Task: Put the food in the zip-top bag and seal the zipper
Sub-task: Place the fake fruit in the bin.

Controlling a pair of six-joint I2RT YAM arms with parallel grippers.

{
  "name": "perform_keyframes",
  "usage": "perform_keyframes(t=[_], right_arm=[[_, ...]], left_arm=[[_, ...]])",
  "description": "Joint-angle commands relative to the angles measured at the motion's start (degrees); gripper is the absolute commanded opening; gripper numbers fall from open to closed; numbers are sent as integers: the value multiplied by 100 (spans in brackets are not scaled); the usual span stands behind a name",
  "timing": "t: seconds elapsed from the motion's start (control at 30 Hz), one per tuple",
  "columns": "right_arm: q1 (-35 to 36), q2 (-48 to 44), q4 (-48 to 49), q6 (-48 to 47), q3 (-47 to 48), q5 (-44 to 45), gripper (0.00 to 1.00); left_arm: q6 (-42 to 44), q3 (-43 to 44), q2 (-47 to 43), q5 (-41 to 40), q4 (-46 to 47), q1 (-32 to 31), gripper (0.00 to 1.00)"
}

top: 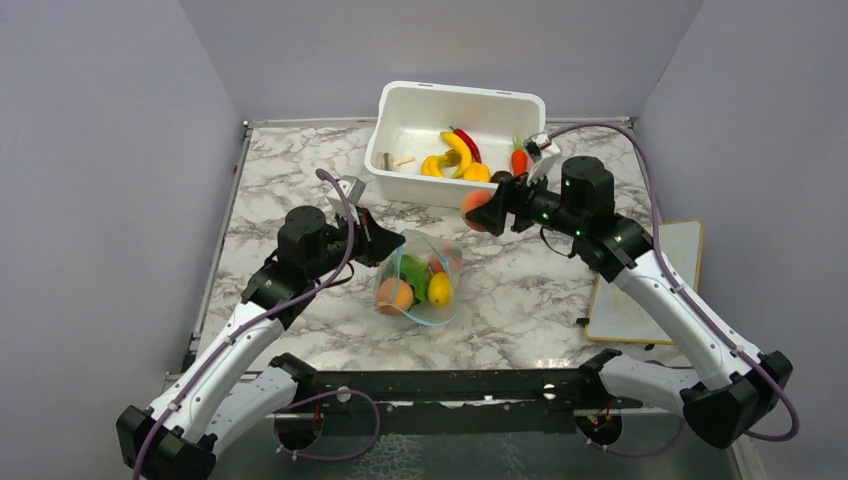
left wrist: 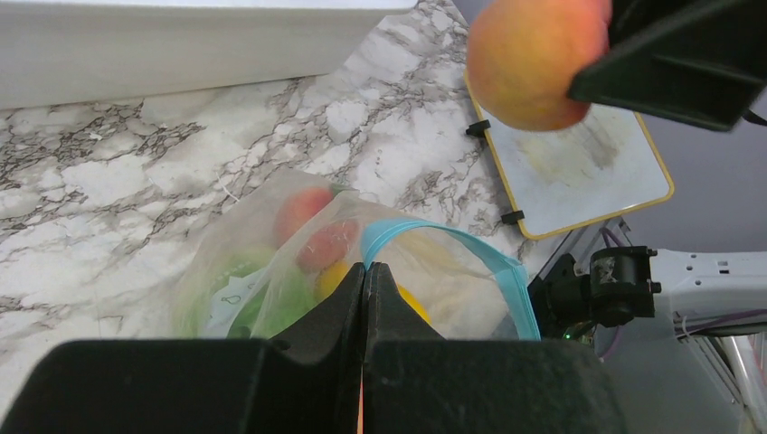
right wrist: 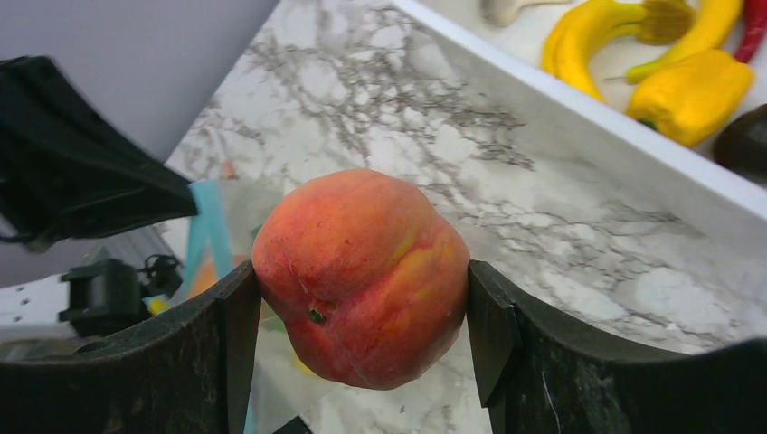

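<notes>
**Obs., standing by the rig:**

- R gripper [top: 482, 210]: jaws spread wide around the peach [right wrist: 362, 276], one pad on each flank. It's carried in the air just in front of the white tub [top: 460, 92].
- L gripper [left wrist: 364, 276]: fingers pressed together, pinching the clear film of the zip-top bag [top: 425, 275] at its rim. This props the mouth open.
- Bag sits mid-table. Inside are the lettuce [top: 413, 275], a second peach [top: 394, 296] and a yellow fruit [top: 439, 289].
- Zipper [left wrist: 470, 244]: the blue strip arcs open, not sealed.

**Handling (judgement):**

- Peach looks hard, glossy and light, so it's round and slippery. The grip across its widest part seems right (off-centre and it could squirt out).
- Bag film is thin, limp and crinkly, so it won't stand w/o the L pinch.
- Zipper is the only stiffish part, so it's the best place to take hold for sealing.

**Rel. position:**

- Peach is up and to the R of the bag mouth, near but not yet over it.
- L pincer is at the mouth's far-L edge, apart from the peach.
</notes>
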Motion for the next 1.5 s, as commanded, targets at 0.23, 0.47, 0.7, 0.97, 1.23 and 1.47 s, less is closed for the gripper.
perform_keyframes(t=[0.23,0.47,0.7,0.97,1.23,1.47], right_arm=[[590,-968,959,974,-513,-1179,34],[1242,-864,987,1022,-482,-834,34],[2241,-406,846,921,-379,122,34],[2821,246,278,481,-26,1452,37],[2939,650,-13,32,72,2368,51],[2963,693,-145,-174,164,2493,74]], left_arm=[[-170,446,183,-257,111,-18,0],[-213,553,286,-249,115,-21,0],[-241,555,295,-228,109,-17,0],[-212,607,279,-170,91,-17,0],[-208,611,219,-105,28,-16,0],[-310,574,183,-104,75,-17,0]])
